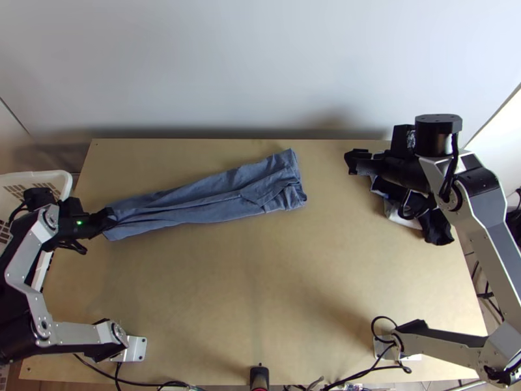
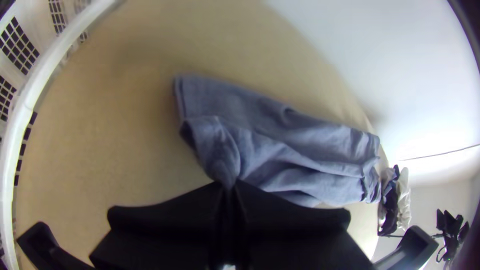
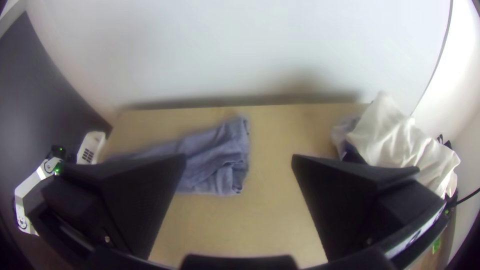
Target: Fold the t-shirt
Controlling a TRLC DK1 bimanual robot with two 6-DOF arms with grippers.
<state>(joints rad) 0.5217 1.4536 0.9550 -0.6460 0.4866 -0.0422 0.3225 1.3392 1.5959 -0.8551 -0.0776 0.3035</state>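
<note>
We see the grey-blue t-shirt (image 1: 215, 195) lying as a long, narrow, creased strip on the light wooden table (image 1: 260, 300), from the left gripper (image 1: 107, 220) toward the table's middle. Its layers overlap, so we can't tell how many folds it has or which part of the garment is which. The left gripper is clenched on the t-shirt's end near the white basket (image 2: 31, 100); in the left wrist view the cloth bunches up where it goes in between the fingers (image 2: 165, 220), which hide the pinched bit. The basket is cut off by the view's edge

In the top view we find the right gripper (image 1: 355, 161) beyond the t-shirt's wider end, apart from it. Its fingers stand wide apart, grasping nothing, and in the right wrist view one of them covers part of the t-shirt. The right arm partly hides a pile of dark and white clothes (image 1: 437, 225), whose separate pieces we can't make out
</note>
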